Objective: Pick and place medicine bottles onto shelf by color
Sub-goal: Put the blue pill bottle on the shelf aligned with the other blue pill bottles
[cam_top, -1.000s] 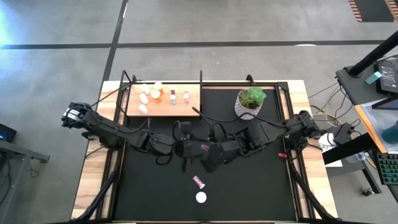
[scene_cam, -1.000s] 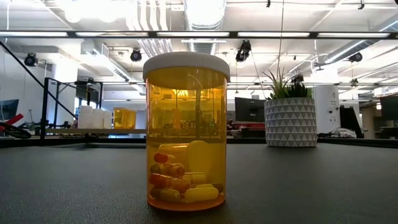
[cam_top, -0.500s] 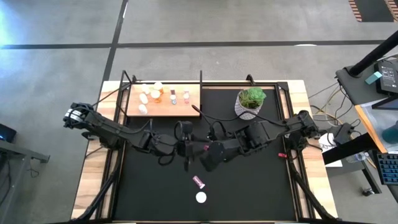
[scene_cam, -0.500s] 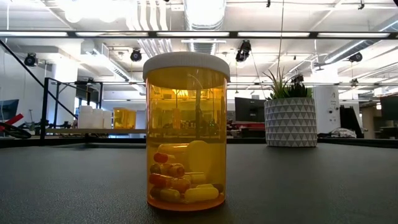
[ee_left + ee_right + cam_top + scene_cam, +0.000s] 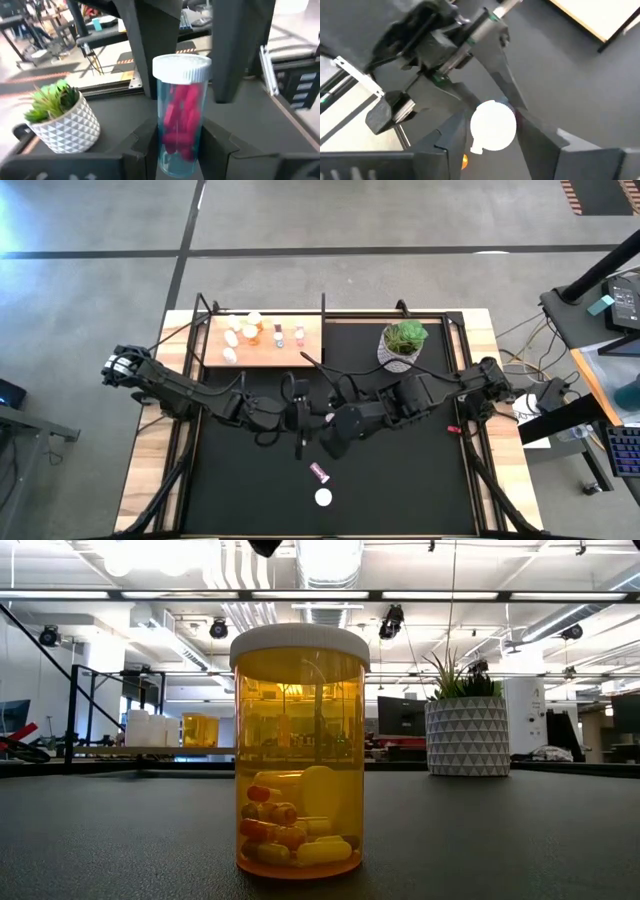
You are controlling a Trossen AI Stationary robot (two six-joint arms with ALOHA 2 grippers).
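The light, rigid, slick red-pill bottle [image 5: 181, 115] is pinched low by the left gripper [image 5: 180, 150], best held mid-body, while the right gripper's [image 5: 492, 132] jaws are seen spread around its cap.

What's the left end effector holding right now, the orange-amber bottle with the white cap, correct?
Not orange-amber. The bottle in the left end effector has a clear body filled with red capsules under a white cap, as the left wrist view shows. The orange-amber bottle stands ungripped on the table in the low view.
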